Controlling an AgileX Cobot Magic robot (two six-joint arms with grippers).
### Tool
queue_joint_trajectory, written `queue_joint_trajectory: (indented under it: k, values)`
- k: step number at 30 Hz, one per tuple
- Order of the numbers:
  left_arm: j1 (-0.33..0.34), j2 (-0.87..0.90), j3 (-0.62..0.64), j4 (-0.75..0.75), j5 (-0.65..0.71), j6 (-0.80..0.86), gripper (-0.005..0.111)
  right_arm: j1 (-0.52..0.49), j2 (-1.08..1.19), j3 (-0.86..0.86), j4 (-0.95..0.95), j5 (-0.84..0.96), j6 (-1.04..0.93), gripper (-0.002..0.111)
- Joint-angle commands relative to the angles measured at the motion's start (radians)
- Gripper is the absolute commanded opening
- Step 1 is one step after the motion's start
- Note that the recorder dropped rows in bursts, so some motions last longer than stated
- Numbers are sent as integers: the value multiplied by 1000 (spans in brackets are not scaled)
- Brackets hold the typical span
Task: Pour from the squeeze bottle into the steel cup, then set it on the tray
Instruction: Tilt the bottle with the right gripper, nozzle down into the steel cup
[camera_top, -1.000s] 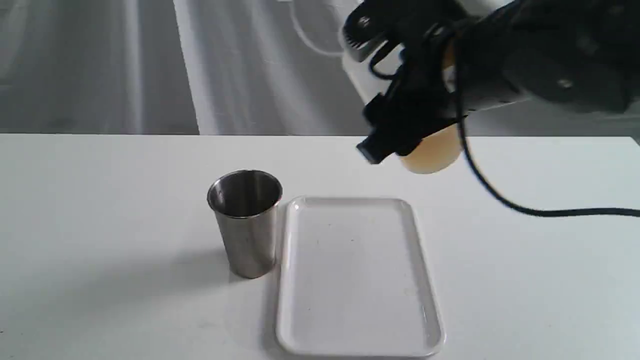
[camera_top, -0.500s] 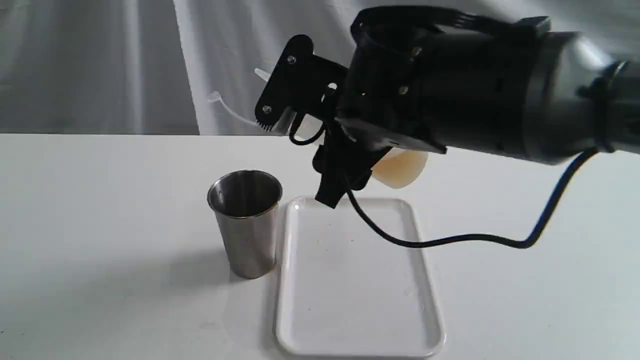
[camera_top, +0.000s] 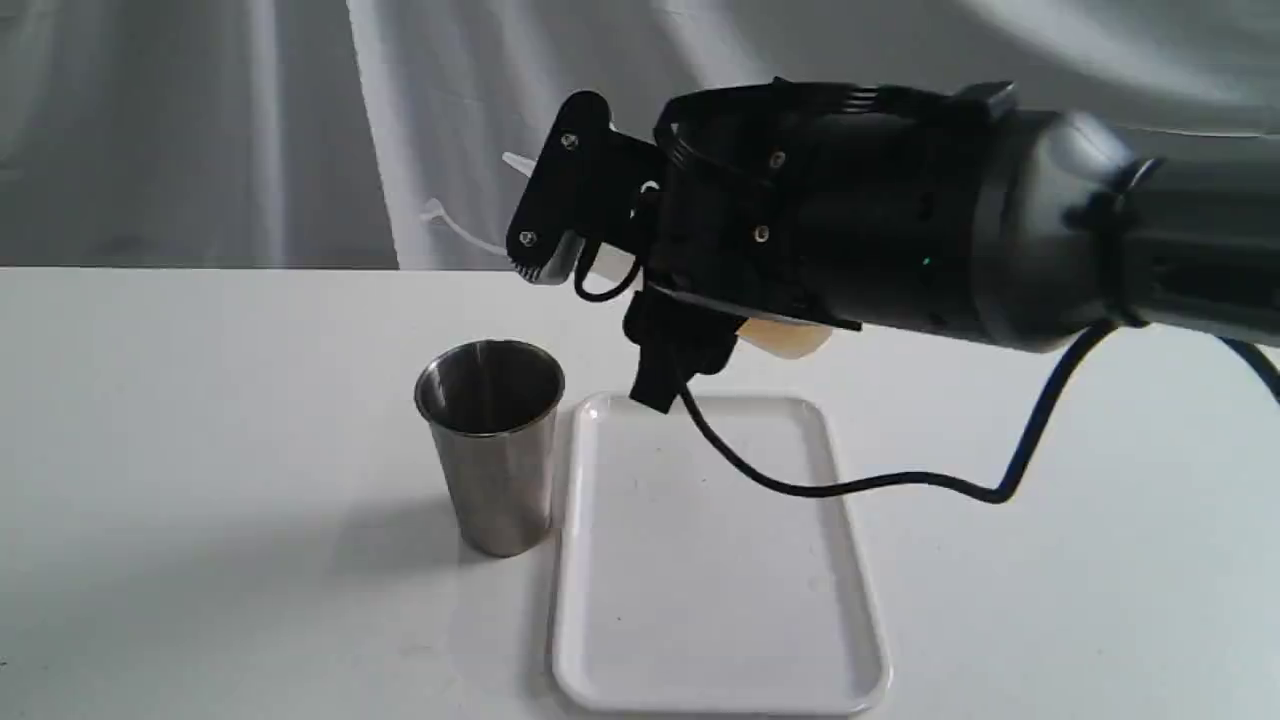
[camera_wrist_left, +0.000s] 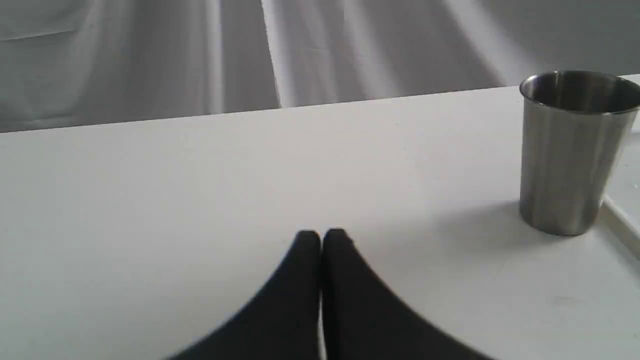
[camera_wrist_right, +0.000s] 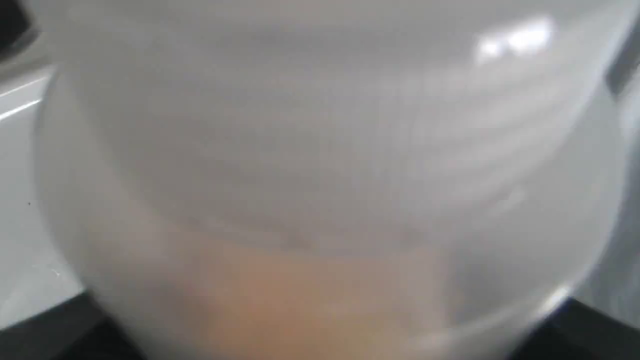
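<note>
Swinging in from the right, the right hand (camera_top: 600, 285) has carried the squeeze bottle (camera_top: 792, 340) leftward and tipped it from near upright to almost level, nozzle pointing left. That hand is clamped across the bottle, which hangs in the air above the far end of the tray (camera_top: 575, 520). The steel cup (camera_top: 490, 440) stands upright on the counter (camera_top: 200, 400), just left of the tray. A black cable (camera_top: 870, 485) droops over the tray's far part. The hand and wrist hide most of the bottle; only its amber base, nozzle tip and strap show, and whether the nozzle is over the cup's mouth cannot be told. The right wrist view is filled by the blurred bottle (camera_wrist_right: 320, 175). The left hand (camera_wrist_left: 321, 240) has its fingertips together, empty.
</note>
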Motion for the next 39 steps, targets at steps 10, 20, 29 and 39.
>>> queue_joint_trajectory:
  k: [10,20,29,39]
  values:
    - [2,-3,4,-1,-8,-3,0,3,-8,-15,-64,-87,13,27]
    - [2,-3,4,-1,-8,-1,0,11,45,-15,-184,-33,13,27]
    - [2,-3,4,-1,-8,-3,0,11,56,-15,-324,-35,38,27]
    - [2,-3,4,-1,-8,-5,0,11,102,-15,-384,-15,42,27]
